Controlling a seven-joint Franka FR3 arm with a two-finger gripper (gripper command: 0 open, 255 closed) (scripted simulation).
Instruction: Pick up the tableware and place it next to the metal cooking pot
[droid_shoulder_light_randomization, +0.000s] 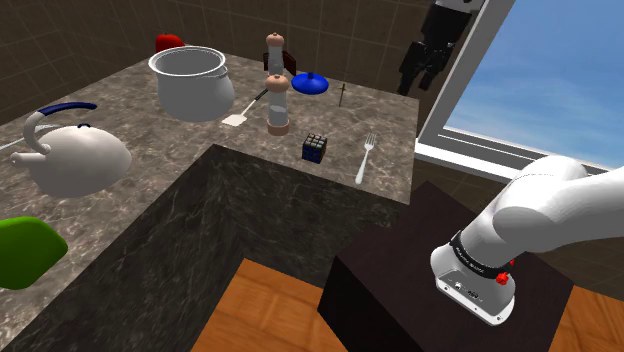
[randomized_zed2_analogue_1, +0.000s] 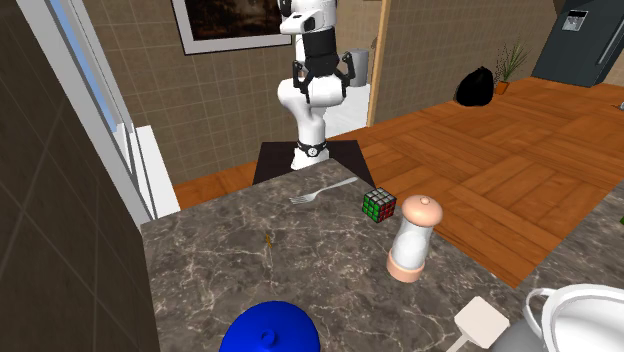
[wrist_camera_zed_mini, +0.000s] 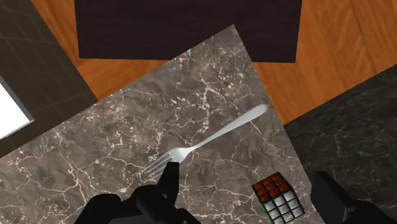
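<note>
The end effector is seen released, its two black fingers set wide apart with nothing clasped between them; it is held high above the worktop, touching nothing; the fork is seen below it, lying flat on the dark marbled surface near the edge by the stand, tines away from that edge; a Rubik's cube is placed just beside the fork, apart from it. In the shoulder view, the grey cooking pot is found well apart from the fork, towards that view's upper left; a white spatula and a pepper mill are set between them; a blue lid lies behind the mill; a white kettle stands at that view's left.
</note>
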